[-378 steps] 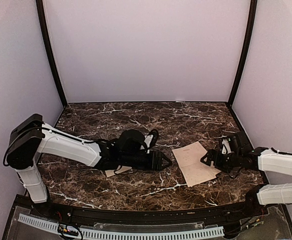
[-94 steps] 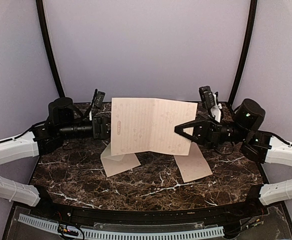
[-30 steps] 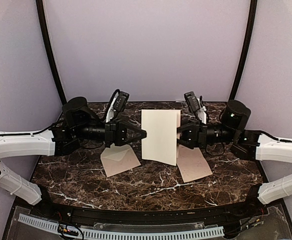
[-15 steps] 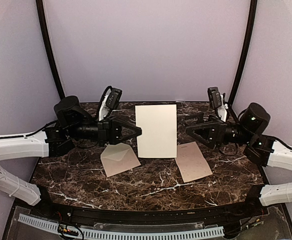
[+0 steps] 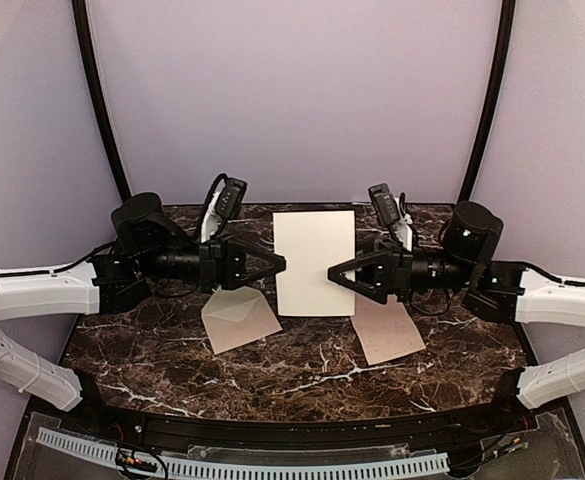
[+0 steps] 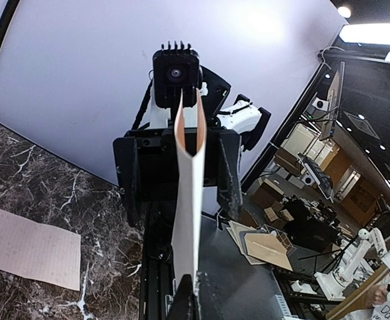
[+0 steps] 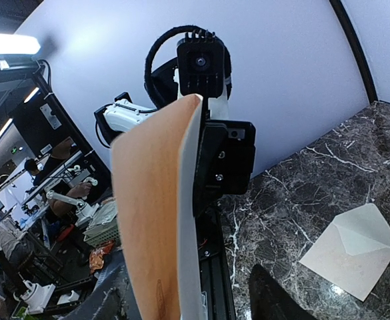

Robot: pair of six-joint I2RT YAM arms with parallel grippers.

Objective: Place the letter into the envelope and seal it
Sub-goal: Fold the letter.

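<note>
The letter (image 5: 315, 262) is a cream sheet folded in half, held upright in the air above the middle of the table. My left gripper (image 5: 277, 263) is shut on its left edge. The left wrist view shows the letter (image 6: 189, 200) edge-on, rising from the closed jaws of the left gripper (image 6: 193, 303). My right gripper (image 5: 340, 278) is open at the letter's right edge. In the right wrist view the folded letter (image 7: 158, 220) stands between the spread fingers (image 7: 275, 297) without touching them. The envelope (image 5: 240, 318) lies flat on the table below my left gripper, flap open; the right wrist view shows the envelope (image 7: 355, 250) too.
A second lined tan sheet (image 5: 387, 325) lies flat on the dark marble table (image 5: 302, 365) under my right gripper, also showing as the sheet (image 6: 28, 247) in the left wrist view. Pale walls and black corner posts (image 5: 484, 110) close in the back and sides.
My right gripper let go of the letter's right edge, pulled back to the right with jaws wide, then returned to that edge with jaws narrower. The left gripper had shut on the letter's left edge before the right one let go.
</note>
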